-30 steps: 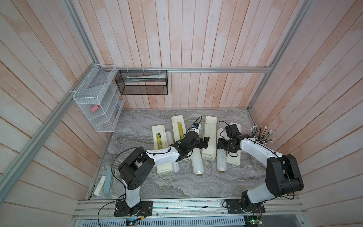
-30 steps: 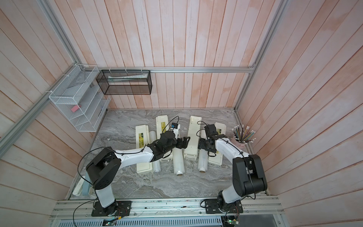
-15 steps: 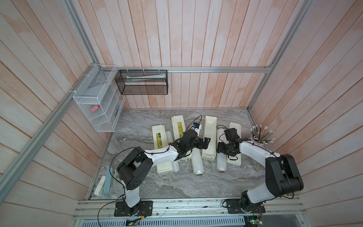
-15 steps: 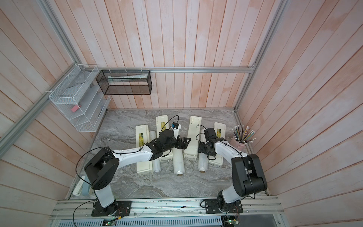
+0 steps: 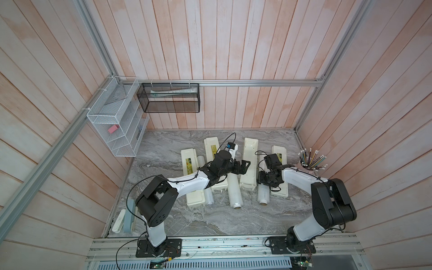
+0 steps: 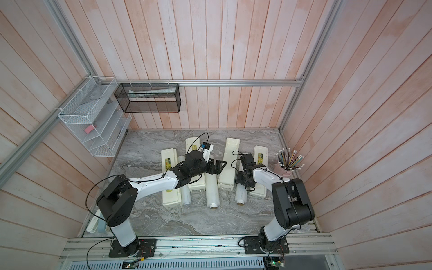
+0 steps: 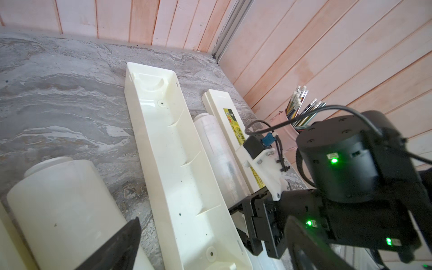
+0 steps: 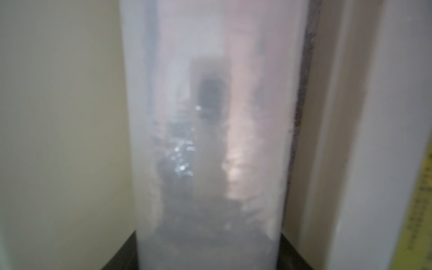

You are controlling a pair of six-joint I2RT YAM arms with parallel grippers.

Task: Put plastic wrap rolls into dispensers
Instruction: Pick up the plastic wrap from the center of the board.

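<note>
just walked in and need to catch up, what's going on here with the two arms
Two robot arms are working on getting plastic wrap rolls into cream dispensers on a marble table. The right gripper is down over the rightmost roll, with a jaw on either side. That roll lies on the table beside the open dispenser, whose trough is empty. The left gripper hangs open and empty near the middle roll.
</note>
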